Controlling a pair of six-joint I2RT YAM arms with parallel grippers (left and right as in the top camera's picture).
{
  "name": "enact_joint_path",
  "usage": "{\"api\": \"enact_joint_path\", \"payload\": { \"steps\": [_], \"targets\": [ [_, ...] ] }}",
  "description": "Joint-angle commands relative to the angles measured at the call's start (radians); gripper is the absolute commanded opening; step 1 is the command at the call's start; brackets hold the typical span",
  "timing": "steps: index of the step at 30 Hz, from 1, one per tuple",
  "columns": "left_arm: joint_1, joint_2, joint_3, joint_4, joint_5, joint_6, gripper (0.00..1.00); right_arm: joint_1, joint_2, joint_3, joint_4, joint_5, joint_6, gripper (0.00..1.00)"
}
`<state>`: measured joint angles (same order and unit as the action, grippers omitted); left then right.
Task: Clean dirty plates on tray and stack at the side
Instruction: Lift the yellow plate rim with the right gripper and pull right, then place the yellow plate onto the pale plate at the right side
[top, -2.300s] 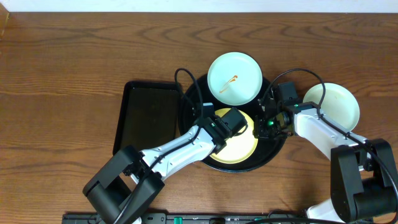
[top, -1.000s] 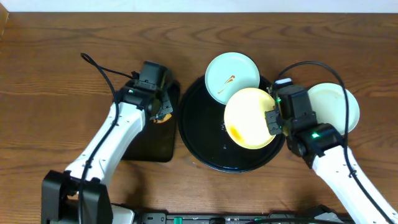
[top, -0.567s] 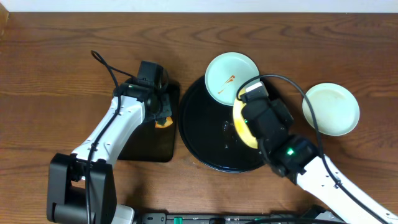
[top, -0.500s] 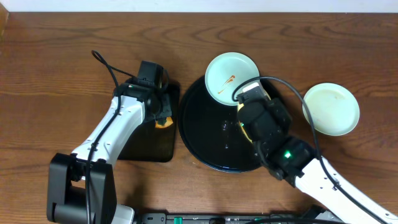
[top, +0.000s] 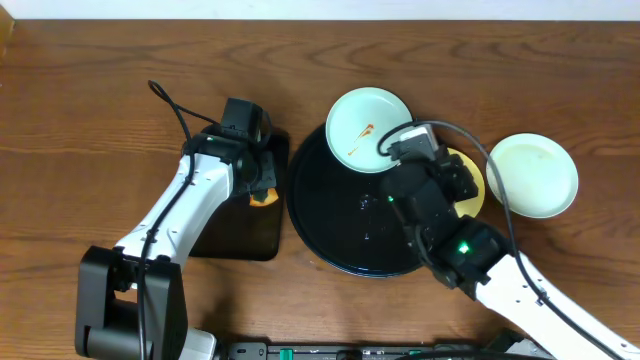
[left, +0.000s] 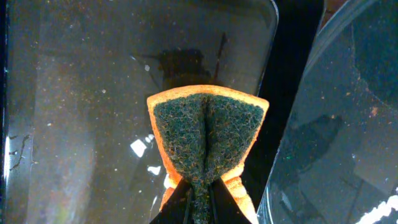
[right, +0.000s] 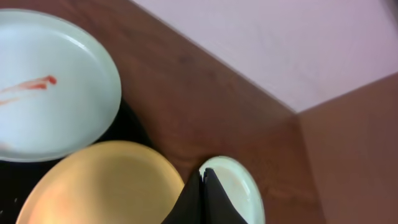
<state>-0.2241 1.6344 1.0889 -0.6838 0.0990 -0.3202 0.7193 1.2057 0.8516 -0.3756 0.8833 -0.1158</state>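
Observation:
My right gripper (right: 202, 177) is shut on nothing above the pale yellow plate (right: 99, 186), which lies on the right edge of the round black tray (top: 330, 210). In the overhead view only the plate's right edge (top: 468, 178) shows past my arm. A pale blue plate with a red-orange smear (top: 360, 120) rests on the tray's far rim and shows in the right wrist view (right: 43, 93). An off-white plate (top: 535, 175) lies on the table to the right (right: 239, 186). My left gripper (left: 200, 186) is shut on an orange and green sponge (left: 205, 130).
The sponge (top: 263, 192) hangs over the right side of a smaller black rectangular tray (top: 225, 235), which is wet and glossy (left: 74, 93). The round tray's rim (left: 336, 124) lies just right of it. Cables trail from both arms over the wooden table.
My right arm has carried the yellow plate from the middle of the round tray to its right edge, toward the off-white plate on the table. My left arm has moved from the round tray to over the rectangular tray.

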Motion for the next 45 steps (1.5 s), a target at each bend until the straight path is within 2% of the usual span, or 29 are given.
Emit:
{"api": "enact_joint_path", "payload": {
  "steps": [1, 3, 6, 11, 15, 19, 25, 45],
  "targets": [
    [0.005, 0.011, -0.005, -0.004, 0.002, 0.013, 0.08, -0.093, -0.015, 0.005, -0.065, -0.13, 0.205, 0.01],
    [0.005, 0.011, -0.005, -0.008, 0.002, 0.013, 0.08, -0.164, -0.011, 0.005, -0.113, -0.218, 0.293, 0.03],
    [0.005, 0.011, -0.005, -0.008, 0.002, 0.013, 0.08, -0.302, 0.0, 0.004, -0.154, -0.41, 0.336, 0.27],
    [0.005, 0.011, -0.005, -0.008, 0.002, 0.013, 0.08, -0.513, 0.019, 0.004, -0.212, -0.63, 0.375, 0.43],
    [0.005, 0.011, -0.005, -0.008, 0.002, 0.013, 0.08, -0.705, 0.069, 0.004, -0.254, -0.887, 0.373, 0.43],
    [0.005, 0.011, -0.005, -0.008, 0.002, 0.013, 0.08, -0.82, 0.142, 0.004, -0.301, -0.975, 0.373, 0.4],
    [0.005, 0.011, -0.005, -0.008, 0.002, 0.013, 0.08, -0.882, 0.274, 0.004, -0.271, -1.189, 0.304, 0.37],
    [0.005, 0.011, -0.005, -0.008, 0.002, 0.013, 0.08, -0.882, 0.332, -0.029, -0.251, -1.153, 0.333, 0.38]
  ]
}}
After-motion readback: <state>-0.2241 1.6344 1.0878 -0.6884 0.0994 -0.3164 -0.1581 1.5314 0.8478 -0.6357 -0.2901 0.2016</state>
